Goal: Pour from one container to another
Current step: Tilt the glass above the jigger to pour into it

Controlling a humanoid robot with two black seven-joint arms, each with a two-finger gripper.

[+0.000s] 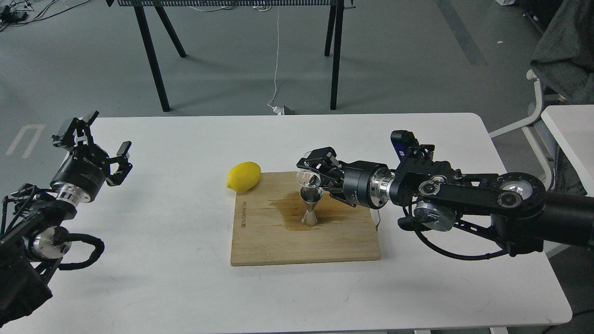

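Observation:
The steel jigger [310, 206] stands upright on the wooden cutting board [278, 246], in a dark wet stain. My right gripper [312, 172] reaches in from the right and is shut on the small clear glass cup [304, 177], which is tipped on its side right above the jigger's mouth. My left gripper [96, 139] hovers open at the table's far left, holding nothing.
A yellow lemon [243, 176] lies just off the board's back left corner. The white table [162, 278] carries the board at its middle. Black table legs stand on the floor behind, and a second white table sits at the right edge.

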